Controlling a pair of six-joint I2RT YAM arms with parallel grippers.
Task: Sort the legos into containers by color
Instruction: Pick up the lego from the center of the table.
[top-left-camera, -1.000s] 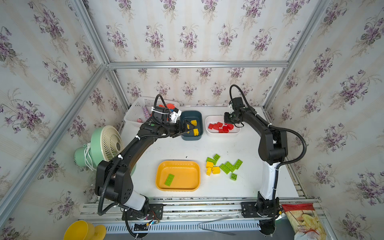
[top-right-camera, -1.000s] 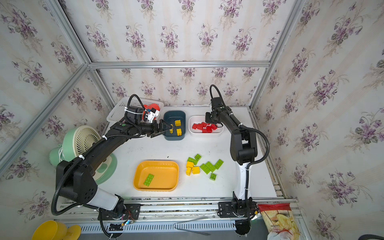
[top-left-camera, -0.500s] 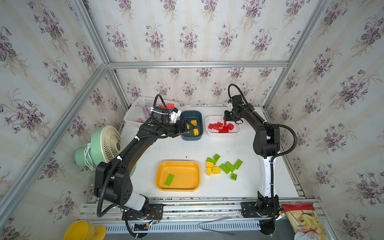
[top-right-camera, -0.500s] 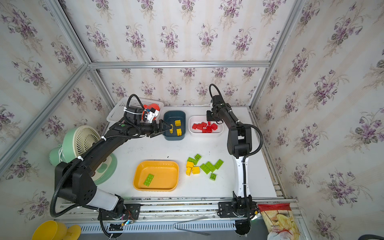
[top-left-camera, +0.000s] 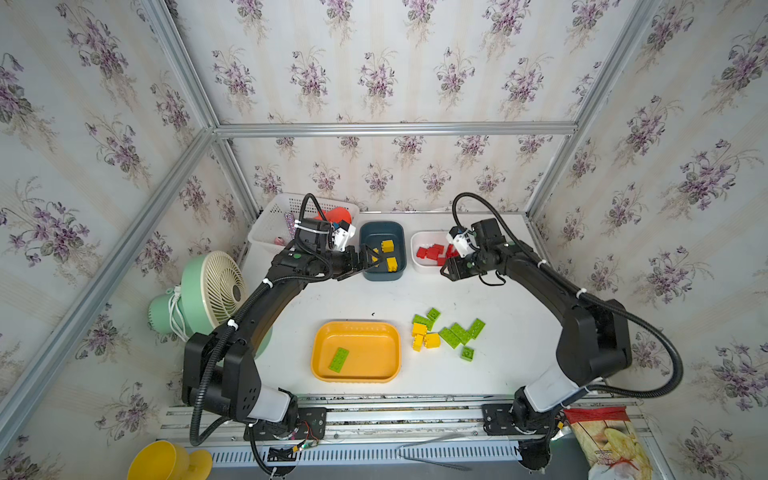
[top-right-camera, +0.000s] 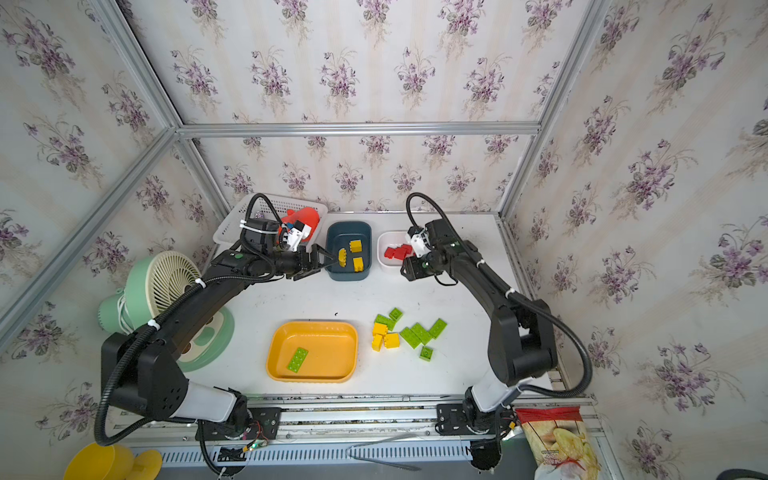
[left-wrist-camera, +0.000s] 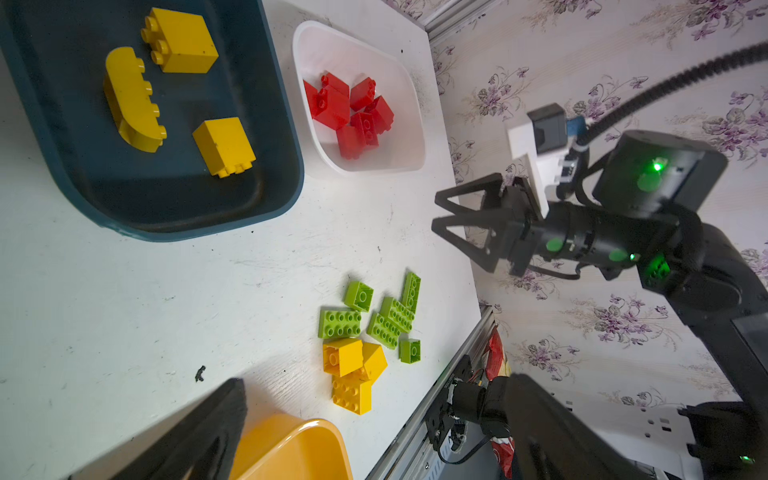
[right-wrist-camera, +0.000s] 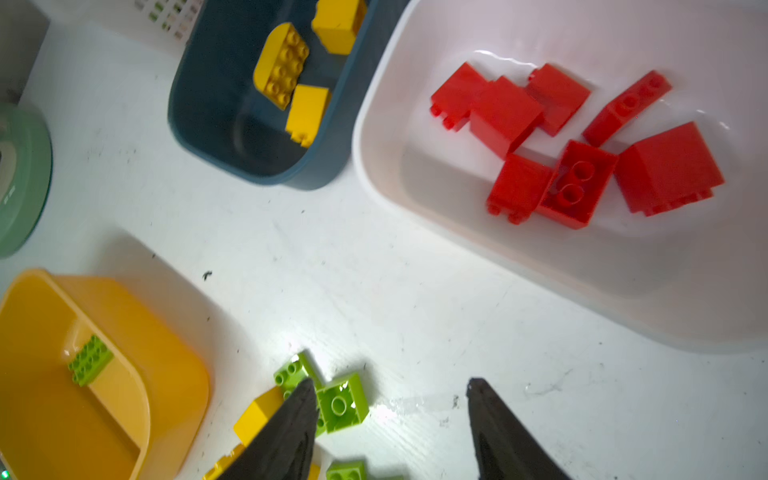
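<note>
Gaping empty, the left gripper (top-left-camera: 371, 258) hovers at the dark teal rounded plastic tray's (top-left-camera: 382, 277) nine o'clock. Right gripper (top-left-camera: 444, 268), parted and empty, hangs at the white rounded plastic tray's (top-left-camera: 424, 237) five o'clock.

Both top views are taken from one camera head set high above the front edge of the white tabletop (top-left-camera: 353, 299) and faced steeply down toward the back wall. The whole table is covered from far off, in the lower middle of the frame, and nearly the same scene is shared. The left wrist view is taken near the table, slanted across the dark teal-blue plastic tray (left-wrist-camera: 174, 187), the white plastic tray (left-wrist-camera: 399, 83) and the loose green and yellow studded bricks (left-wrist-camera: 365, 332) toward the right gripper (left-wrist-camera: 435, 212). The right wrist view is taken closer, looking down between that gripper's fingers (right-wrist-camera: 291, 432). Both trays, the bricks and the orange-yellow plastic tray (right-wrist-camera: 41, 415) are shared by all views.
</note>
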